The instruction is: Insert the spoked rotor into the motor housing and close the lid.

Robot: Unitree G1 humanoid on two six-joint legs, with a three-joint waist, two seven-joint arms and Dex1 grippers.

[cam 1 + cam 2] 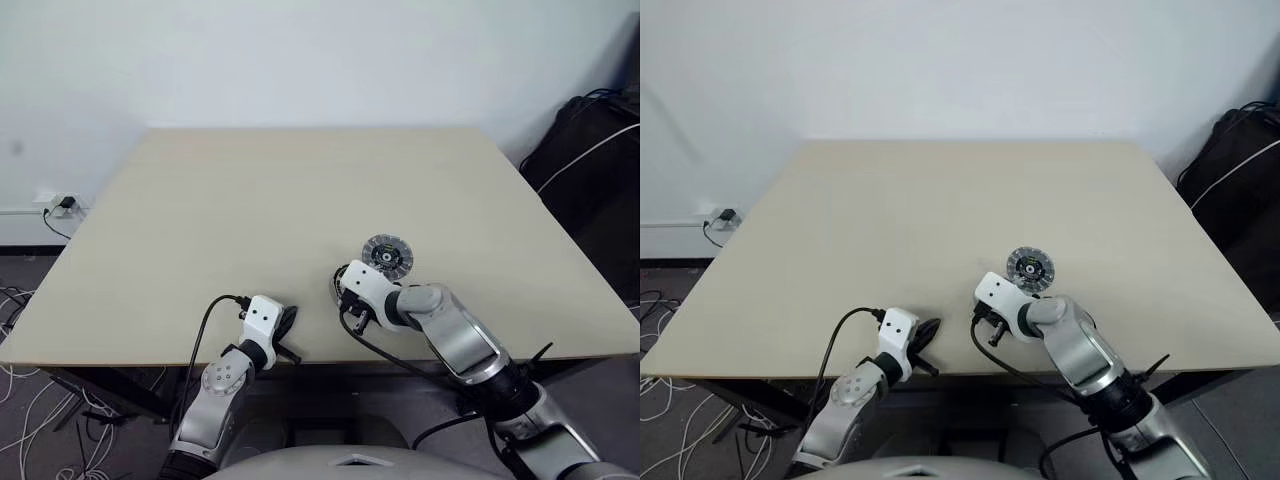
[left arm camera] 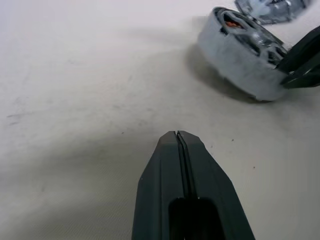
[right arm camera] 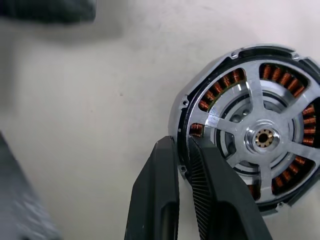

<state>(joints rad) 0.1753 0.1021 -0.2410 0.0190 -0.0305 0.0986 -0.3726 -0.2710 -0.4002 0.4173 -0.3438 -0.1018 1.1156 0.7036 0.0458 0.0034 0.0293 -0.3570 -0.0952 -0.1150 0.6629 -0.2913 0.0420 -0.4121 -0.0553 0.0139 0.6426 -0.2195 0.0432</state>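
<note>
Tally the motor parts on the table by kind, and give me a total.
Motor housing: 1
Spoked rotor, already seated inside the housing: 1
Lid, lying on the table just beyond the housing: 1
Total: 3

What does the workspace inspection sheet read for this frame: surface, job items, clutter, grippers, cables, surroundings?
Surface: beige table, bare apart from the parts near the front edge.
Job's things: spoked rotor sits inside the motor housing, copper coils showing between the spokes; lid lies flat just beyond it, ribbed face up, not fitted.
Clutter: nothing seen.
Grippers: left gripper shut, empty, low over the table; right gripper pinching the housing's rim.
Cables: black leads loop from both wrists; loose wires on the floor at the left.
Surroundings: white wall, wall socket, dark bag at the right.
</note>
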